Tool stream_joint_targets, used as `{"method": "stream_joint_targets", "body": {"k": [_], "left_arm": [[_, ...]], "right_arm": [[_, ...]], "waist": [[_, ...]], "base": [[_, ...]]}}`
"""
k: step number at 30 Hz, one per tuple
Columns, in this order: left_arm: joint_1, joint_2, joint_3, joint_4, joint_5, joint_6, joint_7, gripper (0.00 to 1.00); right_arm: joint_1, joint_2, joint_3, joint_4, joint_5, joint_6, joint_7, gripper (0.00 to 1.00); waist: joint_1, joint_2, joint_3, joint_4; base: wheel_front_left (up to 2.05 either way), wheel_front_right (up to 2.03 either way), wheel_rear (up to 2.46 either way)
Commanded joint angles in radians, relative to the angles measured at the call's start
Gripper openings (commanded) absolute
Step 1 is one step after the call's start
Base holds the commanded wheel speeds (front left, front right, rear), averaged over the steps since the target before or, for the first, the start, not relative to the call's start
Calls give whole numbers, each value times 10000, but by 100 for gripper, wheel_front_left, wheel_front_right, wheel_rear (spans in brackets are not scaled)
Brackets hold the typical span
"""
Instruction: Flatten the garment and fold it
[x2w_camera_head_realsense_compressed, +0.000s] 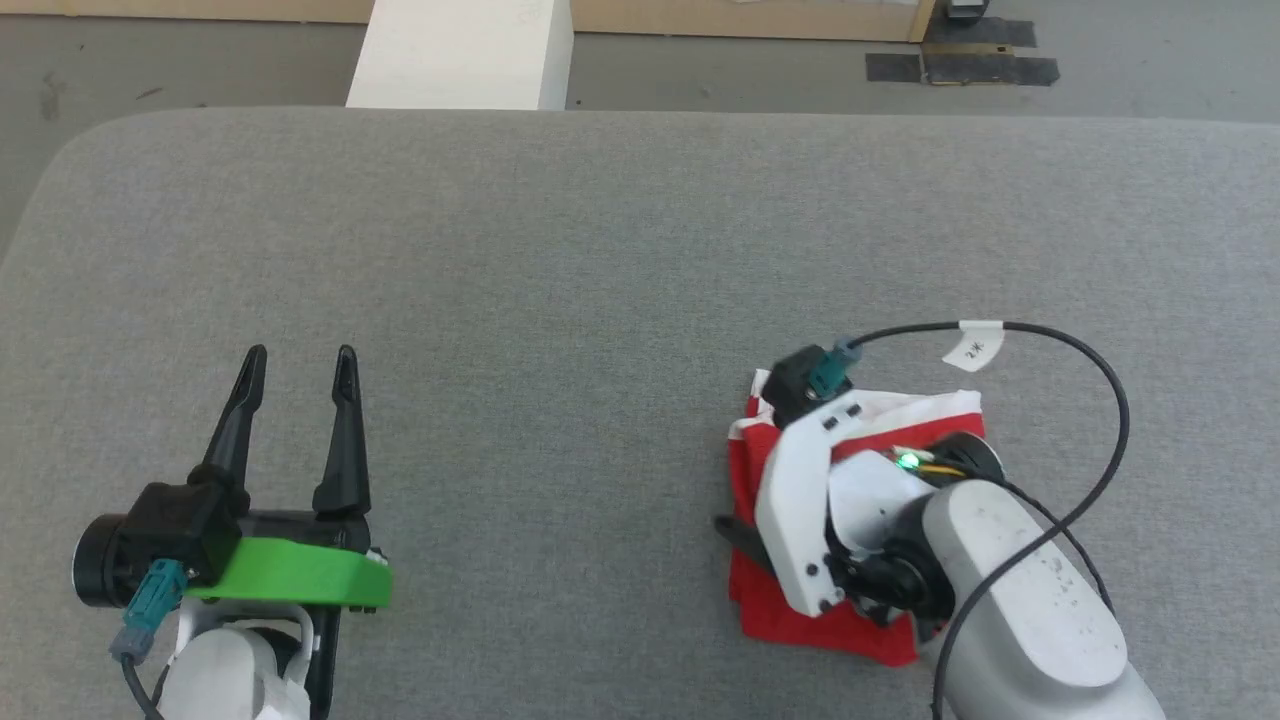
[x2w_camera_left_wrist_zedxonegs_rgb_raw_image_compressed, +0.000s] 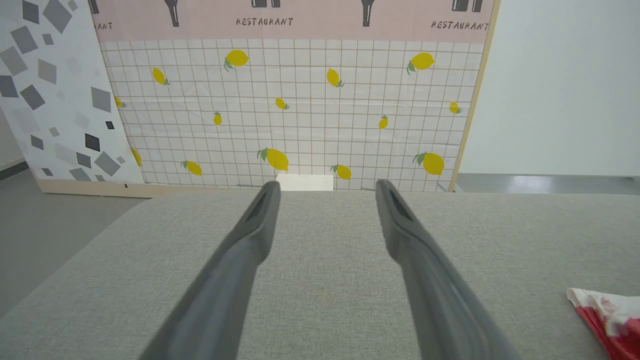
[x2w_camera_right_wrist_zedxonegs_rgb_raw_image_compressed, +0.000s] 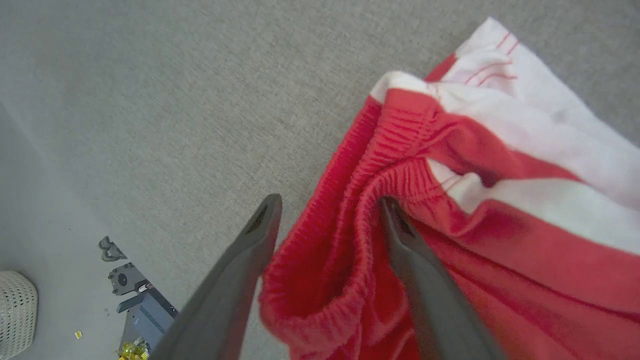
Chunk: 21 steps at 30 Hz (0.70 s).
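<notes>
The garment (x2w_camera_head_realsense_compressed: 760, 595) is a roughly folded red rectangle with white panels, lying on the grey cloth-covered table (x2w_camera_head_realsense_compressed: 600, 280) at the near right. My right arm's wrist covers most of it. In the right wrist view my right gripper (x2w_camera_right_wrist_zedxonegs_rgb_raw_image_compressed: 327, 201) stands open, with the garment's (x2w_camera_right_wrist_zedxonegs_rgb_raw_image_compressed: 500, 240) ribbed red waistband fold loose between the two fingers. My left gripper (x2w_camera_head_realsense_compressed: 300, 358) rests open at the near left, far from the garment, nothing between its fingers. The left wrist view has my left gripper (x2w_camera_left_wrist_zedxonegs_rgb_raw_image_compressed: 325, 187) over bare table and a corner of the garment (x2w_camera_left_wrist_zedxonegs_rgb_raw_image_compressed: 607, 315) at its lower right.
A white block (x2w_camera_head_realsense_compressed: 460, 50) stands past the table's far edge. Black tape (x2w_camera_head_realsense_compressed: 960, 65) marks the floor behind. My right arm's black cable (x2w_camera_head_realsense_compressed: 1110, 400) loops over the table. A lemon-print panel (x2w_camera_left_wrist_zedxonegs_rgb_raw_image_compressed: 300, 110) stands beyond the table. A white basket (x2w_camera_right_wrist_zedxonegs_rgb_raw_image_compressed: 15, 310) sits on the floor.
</notes>
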Motion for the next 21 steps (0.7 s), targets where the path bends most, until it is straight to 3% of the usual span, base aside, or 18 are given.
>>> {"method": "stream_joint_targets", "body": {"k": [1,6,11,14,21], "left_arm": [[-27,-38,23,39,92,-61,-38,100],[95,-4,161,-43,142,-66,-38,100],[185,-48,260,-199,215,-67,-38,100],[241,-83,306,-288,245,-68,-38,100],[185,-37,219,-324,216,-71,-38,100]], "right_arm": [[-232,19,113,-155,120,-15,-146,100],[-85,20,-148,-1808,674,-15,-1037,100],[708,-299,-2085,-2984,-272,-15,-1637,100],[1809,-602,-3387,-3041,-1705,-15,-1467,100],[2730,-276,-3426,-2259,-2222,-15,-1656,100]], "waist": [[0,0,-56,-98],[0,0,-303,-584],[0,0,-396,-862],[0,0,-381,-940],[0,0,-193,-839]], "base": [[0,0,0],[0,0,0],[0,0,0],[0,0,0],[0,0,0]]}}
